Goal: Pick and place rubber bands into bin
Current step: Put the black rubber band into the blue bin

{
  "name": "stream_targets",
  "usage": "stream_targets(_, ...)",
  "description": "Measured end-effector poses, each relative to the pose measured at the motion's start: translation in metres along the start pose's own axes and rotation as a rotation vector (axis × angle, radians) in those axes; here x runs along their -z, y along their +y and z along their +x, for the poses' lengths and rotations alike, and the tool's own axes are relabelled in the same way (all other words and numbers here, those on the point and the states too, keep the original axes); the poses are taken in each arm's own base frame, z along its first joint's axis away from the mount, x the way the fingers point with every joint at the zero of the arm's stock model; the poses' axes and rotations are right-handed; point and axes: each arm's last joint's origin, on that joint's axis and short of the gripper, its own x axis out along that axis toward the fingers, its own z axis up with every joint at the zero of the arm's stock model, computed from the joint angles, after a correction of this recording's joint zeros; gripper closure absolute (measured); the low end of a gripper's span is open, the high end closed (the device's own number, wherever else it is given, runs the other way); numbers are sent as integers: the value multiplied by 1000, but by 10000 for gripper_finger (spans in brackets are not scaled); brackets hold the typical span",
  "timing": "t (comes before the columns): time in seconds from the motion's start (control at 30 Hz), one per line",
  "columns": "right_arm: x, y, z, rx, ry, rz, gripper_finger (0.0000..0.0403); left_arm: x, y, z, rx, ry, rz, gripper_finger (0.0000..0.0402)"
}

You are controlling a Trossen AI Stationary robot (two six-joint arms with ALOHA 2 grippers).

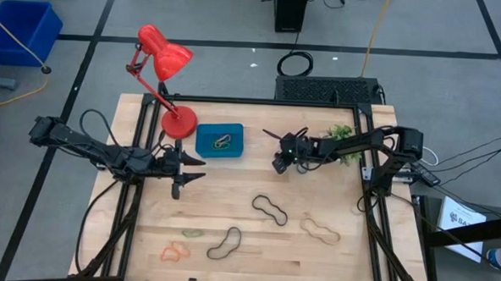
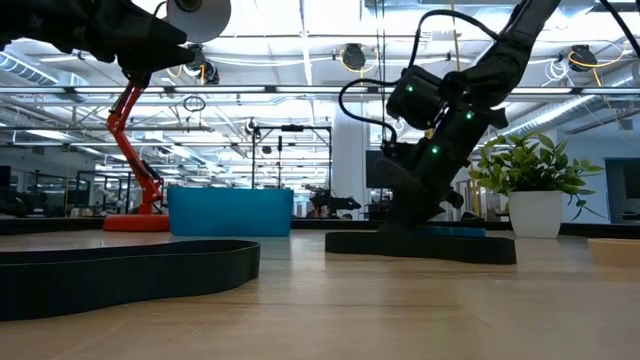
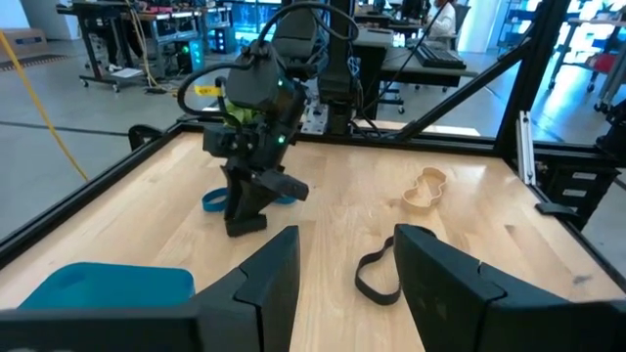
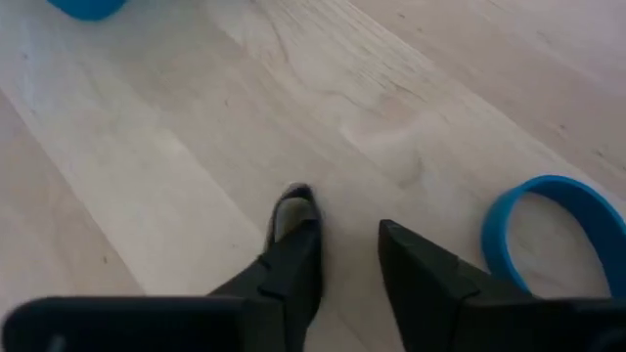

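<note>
The teal bin (image 1: 219, 140) stands beside the red lamp's base and holds a few bands. My right gripper (image 1: 280, 165) points down at the table right of the bin, open, its fingertips (image 4: 296, 210) low over bare wood. A blue rubber band (image 4: 548, 230) lies flat just beside it, outside the fingers; it also shows in the left wrist view (image 3: 211, 200). My left gripper (image 1: 195, 169) is open and empty, held above the table in front of the lamp. Black bands (image 1: 269, 209) (image 1: 225, 244), a tan band (image 1: 319, 231), a green band (image 1: 192, 234) and an orange band (image 1: 175, 253) lie flat on the table's near half.
A red desk lamp (image 1: 162, 60) stands at the table's far left. A potted plant (image 1: 342, 133) stands behind my right arm. A black metal frame (image 1: 375, 205) runs along the table's edges. A big blue crate (image 1: 18, 30) sits on the floor beyond the table.
</note>
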Motion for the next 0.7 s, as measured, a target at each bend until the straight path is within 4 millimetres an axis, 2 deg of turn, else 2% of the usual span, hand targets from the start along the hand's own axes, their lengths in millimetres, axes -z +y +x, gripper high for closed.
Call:
stream_targets(0.23, -3, 4, 0, -53, -30, -92, 392, 0, 0, 0, 0, -1, 0, 227)
stream_targets(0.47, -14, 30, -7, -279, -208, -227, 400, 0, -1, 0, 21, 8, -83, 227)
stream_targets(0.7, -22, 77, -34, -481, -583, -430, 401, 8, -3, 9, 28, 61, -109, 227)
